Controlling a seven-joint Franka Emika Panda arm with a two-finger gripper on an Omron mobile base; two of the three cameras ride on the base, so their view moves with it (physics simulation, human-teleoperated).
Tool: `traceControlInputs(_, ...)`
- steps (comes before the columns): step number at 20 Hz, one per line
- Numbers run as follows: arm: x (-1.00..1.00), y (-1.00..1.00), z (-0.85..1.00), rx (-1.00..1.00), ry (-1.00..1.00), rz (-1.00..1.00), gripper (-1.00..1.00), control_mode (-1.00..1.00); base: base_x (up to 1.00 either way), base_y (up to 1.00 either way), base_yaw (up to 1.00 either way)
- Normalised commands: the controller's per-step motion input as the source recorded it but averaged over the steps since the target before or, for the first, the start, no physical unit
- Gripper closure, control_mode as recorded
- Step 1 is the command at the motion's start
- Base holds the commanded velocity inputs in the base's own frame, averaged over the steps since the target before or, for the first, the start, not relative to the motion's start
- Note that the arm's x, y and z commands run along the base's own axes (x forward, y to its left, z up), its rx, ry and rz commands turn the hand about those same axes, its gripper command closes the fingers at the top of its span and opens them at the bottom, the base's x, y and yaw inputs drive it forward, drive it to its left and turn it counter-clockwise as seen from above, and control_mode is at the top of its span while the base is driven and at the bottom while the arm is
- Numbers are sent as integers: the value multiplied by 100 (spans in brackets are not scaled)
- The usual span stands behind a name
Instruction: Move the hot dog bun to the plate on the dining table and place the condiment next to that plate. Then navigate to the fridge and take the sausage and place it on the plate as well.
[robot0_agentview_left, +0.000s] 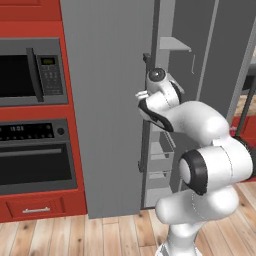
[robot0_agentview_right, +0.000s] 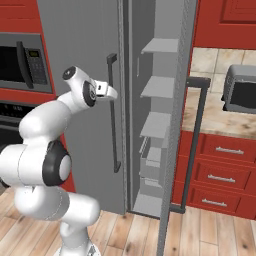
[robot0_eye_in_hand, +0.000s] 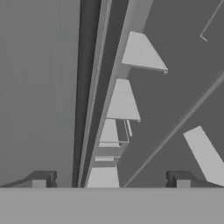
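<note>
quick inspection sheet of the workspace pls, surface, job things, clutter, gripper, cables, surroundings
surface: wooden floor; pale shelves inside the fridge.
job's things: fridge, right door ajar, left door shut; no sausage seen on the visible shelves.
clutter: nothing seen.
grippers: gripper open, empty, aimed at the door gap.
cables: nothing seen.
surroundings: microwave and oven in red cabinets; toaster oven on the counter.

The fridge (robot0_agentview_right: 150, 100), one door ajar, shows pale inner shelves (robot0_agentview_right: 159, 87) stacked above a wooden floor (robot0_agentview_right: 200, 230).
</note>
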Motion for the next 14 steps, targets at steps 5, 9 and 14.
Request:
traceControlInputs(5,50,1,0,11,-9,7,-100,-100,0,0,0)
traceControlInputs(9,66,0,0,17,0,9,-100,-100,0,0,0)
traceControlInputs(14,54,0,0,2,-3,2,-100,-100,0,0,0)
